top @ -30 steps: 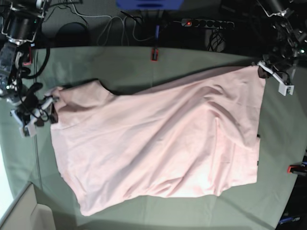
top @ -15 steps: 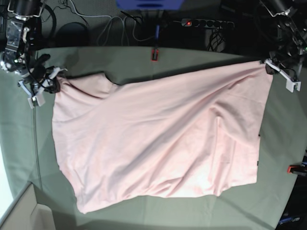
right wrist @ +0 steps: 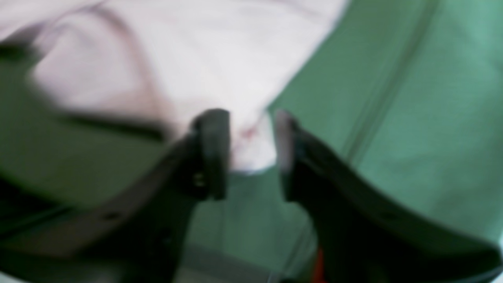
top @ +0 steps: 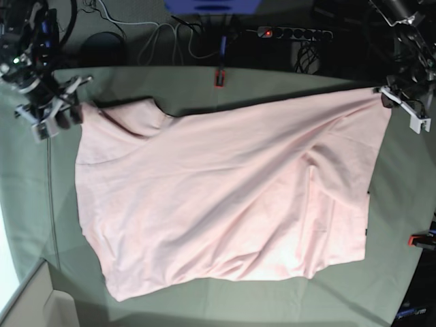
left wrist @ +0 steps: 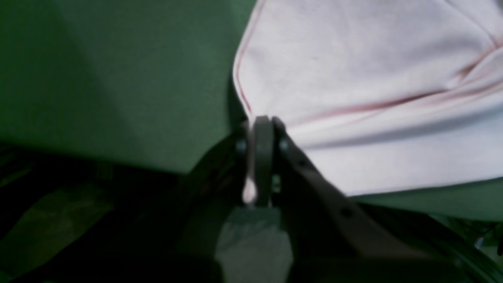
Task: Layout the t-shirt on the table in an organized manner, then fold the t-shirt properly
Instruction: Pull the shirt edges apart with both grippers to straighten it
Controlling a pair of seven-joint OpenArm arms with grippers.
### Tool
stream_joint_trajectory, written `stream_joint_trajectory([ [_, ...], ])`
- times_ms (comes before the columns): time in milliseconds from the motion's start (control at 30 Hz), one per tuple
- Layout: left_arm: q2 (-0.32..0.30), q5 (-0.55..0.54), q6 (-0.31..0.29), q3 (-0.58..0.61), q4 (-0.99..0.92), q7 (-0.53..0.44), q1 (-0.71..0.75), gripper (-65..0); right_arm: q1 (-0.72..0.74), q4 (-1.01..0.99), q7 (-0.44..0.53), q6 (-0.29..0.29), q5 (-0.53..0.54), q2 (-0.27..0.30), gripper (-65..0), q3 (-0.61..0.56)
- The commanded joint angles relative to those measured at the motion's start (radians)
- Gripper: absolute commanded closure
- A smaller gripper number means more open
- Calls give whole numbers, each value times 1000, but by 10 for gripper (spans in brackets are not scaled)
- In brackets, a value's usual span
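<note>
From the left wrist view, the left gripper has its jaws clamped tight on a pinch of the t-shirt, a little tuft of pink poking through behind the grip. The cloth fans away from the pinch under tension, with a hem line running off along its edge, and the green surface lies beyond.

From the right wrist view, blurred by motion, the right gripper stands with its jaws parted, a clear gap showing between them. A corner of the pink shirt sits in that gap, but neither jaw appears to press on it, so I'd say that corner is let go or only loosely between them.

From the base view, the t-shirt now lies spread across the middle of the surface, plain side up. Compared with a second ago, both arms have drawn outward and toward the far edge: the right gripper has carried the sleeve corner further up and out, and the left gripper has pulled its corner out near the far rim. The top edge is straighter and the big diagonal folds have flattened. To my eye the laying-out step is nearly done, though wrinkles remain near the lower hem before folding can begin.
</note>
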Motion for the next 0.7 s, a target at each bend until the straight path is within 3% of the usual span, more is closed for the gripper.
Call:
stream_joint_trajectory([
  [0,-20,-4,5,-5,13,-11,-6,-9,38,-3,16,-5,16,-3,-264,16],
  [100,-20,-4,5,-5,13,-11,-6,-9,159,-77,-67,-5,16,-12,-326,51],
  [233,-19,-4,5,-5,13,-11,-6,-9,310,-252,-157,-5,16,-9,-327,47],
  [433,-19,-4,5,-5,12,-11,-6,-5,442,-471,-162,-5,15,-9,-328,48],
  [667,-22,-4,5,-5,12,-11,-6,-5,446,-530,-171,-5,15,-9,-327,41],
])
